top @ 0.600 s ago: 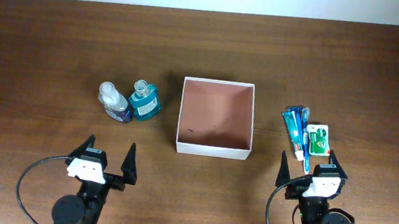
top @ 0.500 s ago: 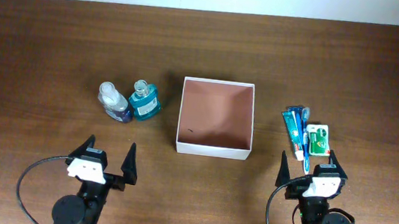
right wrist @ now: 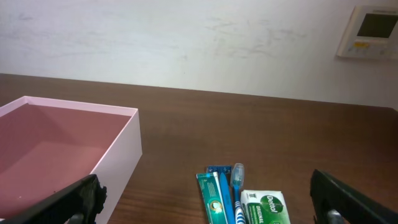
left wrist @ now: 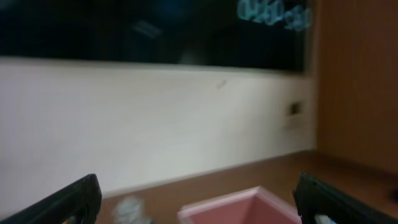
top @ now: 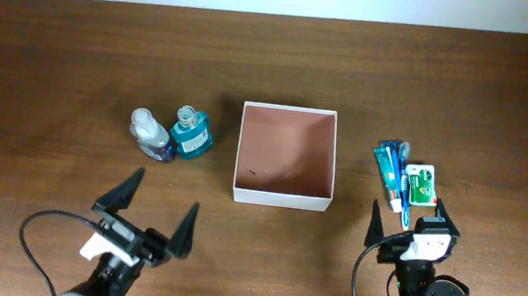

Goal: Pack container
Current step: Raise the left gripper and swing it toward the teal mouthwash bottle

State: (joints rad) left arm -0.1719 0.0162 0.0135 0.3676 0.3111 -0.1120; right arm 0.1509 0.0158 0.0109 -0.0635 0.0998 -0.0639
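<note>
The only writing I can read is on the green and white soap box (right wrist: 265, 208), at the bottom of the right wrist view: "Dettol" and "ORIGINAL". The print on the toothpaste tube (right wrist: 211, 198) just left of it is too small to read. The blue letters on the dark window (left wrist: 273, 12), upper right of the left wrist view, are blurred.

My left claw (top: 165, 190), in the lower left of the overhead view, is spread fully wide and holds nothing. My right claw (top: 406, 206), lower right, is also fully wide and empty, and its tips are well above the table.

The table (top: 55, 55) is dark brown wood. The container (top: 281, 198) stands in the centre of it, open and with nothing inside. A teal bottle (top: 190, 134) and a clear bottle (top: 152, 135) stand touching, left of it. Behind the table is a white wall (right wrist: 186, 43) with a small panel (right wrist: 372, 31).
</note>
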